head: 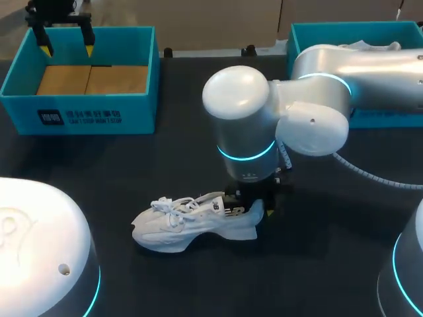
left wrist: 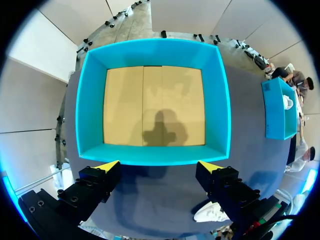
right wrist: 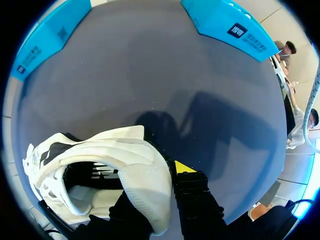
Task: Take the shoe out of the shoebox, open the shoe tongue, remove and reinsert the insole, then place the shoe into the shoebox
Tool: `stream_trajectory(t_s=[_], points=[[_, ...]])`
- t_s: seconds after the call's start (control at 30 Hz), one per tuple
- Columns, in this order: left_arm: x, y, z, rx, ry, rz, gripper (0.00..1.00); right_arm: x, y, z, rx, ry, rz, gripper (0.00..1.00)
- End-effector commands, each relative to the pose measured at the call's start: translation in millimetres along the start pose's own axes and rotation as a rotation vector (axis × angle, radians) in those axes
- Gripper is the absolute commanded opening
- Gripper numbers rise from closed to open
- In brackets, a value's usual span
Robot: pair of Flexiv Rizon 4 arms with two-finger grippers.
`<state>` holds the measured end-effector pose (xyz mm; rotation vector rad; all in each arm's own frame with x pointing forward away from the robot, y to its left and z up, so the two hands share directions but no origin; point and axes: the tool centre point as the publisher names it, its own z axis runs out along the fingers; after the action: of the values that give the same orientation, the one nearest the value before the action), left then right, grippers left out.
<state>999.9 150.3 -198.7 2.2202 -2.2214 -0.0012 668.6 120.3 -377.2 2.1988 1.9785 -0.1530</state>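
A white sneaker stands upright on the dark table, toe to the left. My right gripper is at its heel, shut on the heel collar. In the right wrist view one yellow-tipped finger presses the outside of the white heel, and the other finger is hidden inside the shoe. The blue shoebox stands at the back left, showing only its bare cardboard floor. My left gripper hangs open above it, its tips spread over the near wall of the shoebox.
A second blue box stands at the back right, partly behind my right arm, with something white inside. In the left wrist view the sneaker shows beside my right-hand finger.
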Motion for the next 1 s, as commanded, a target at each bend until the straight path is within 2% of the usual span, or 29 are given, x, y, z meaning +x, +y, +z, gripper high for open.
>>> stream_trajectory(t_s=[0.03,0.07,0.1,0.13,0.33,0.47,0.5,0.57,0.6,0.67,0.7,0.8,0.87,0.93,1.0], points=[[0.1,0,0,0.0,0.0,0.0,1.0,18.4,-6.6,2,-0.008,-0.043,0.092,0.27],[0.1,0,0,0.0,0.0,0.0,1.0,17.9,-6.6,2,-0.006,-0.042,0.098,0.49],[0.1,0,0,0.0,0.0,0.0,1.0,17.6,-6.7,2,-0.003,-0.043,0.101,0.8],[0.1,0,0,0.0,0.0,0.0,1.0,16.6,-6.8,1,0.0,-0.045,0.107,1.0],[0.1,0,0,0.0,0.0,0.0,1.0,5.7,-8.0,-17,-0.005,-0.035,0.153,1.0],[0.1,0,0,0.0,0.0,0.0,1.0,-8.7,-8.5,-40,0.001,0.022,0.175,1.0],[0.1,0,0,0.0,0.0,0.0,1.0,-12.7,-8.3,-46,0.024,0.024,0.184,1.0],[0.1,0,0,0.0,0.0,0.0,1.0,-21.0,-9.1,-60,0.013,0.068,0.174,1.0],[0.1,0,0,0.0,0.0,0.0,1.0,-24.8,-8.9,-65,0.036,0.077,0.177,1.0],[0.1,0,0,0.0,0.0,0.0,1.0,-33.2,-8.7,-75,0.032,0.147,0.153,1.0],[0.1,0,0,0.0,0.0,0.0,1.0,-36.1,-8.0,-79,0.054,0.159,0.138,1.0],[0.1,0,0,0.0,0.0,0.0,1.0,-45.3,-6.1,-93,0.024,0.251,0.059,1.0],[0.1,0,0,0.0,0.0,0.0,1.0,-52.1,-4.1,-100,-0.01,0.358,-0.032,1.0],[0.1,0,0,0.0,0.0,0.0,1.0,-57.2,-2.3,-104,-0.029,0.388,-0.105,1.0],[0.1,0,0,0.0,0.0,0.0,1.0,-65.4,0.2,-108,-0.074,0.473,-0.169,1.0]])
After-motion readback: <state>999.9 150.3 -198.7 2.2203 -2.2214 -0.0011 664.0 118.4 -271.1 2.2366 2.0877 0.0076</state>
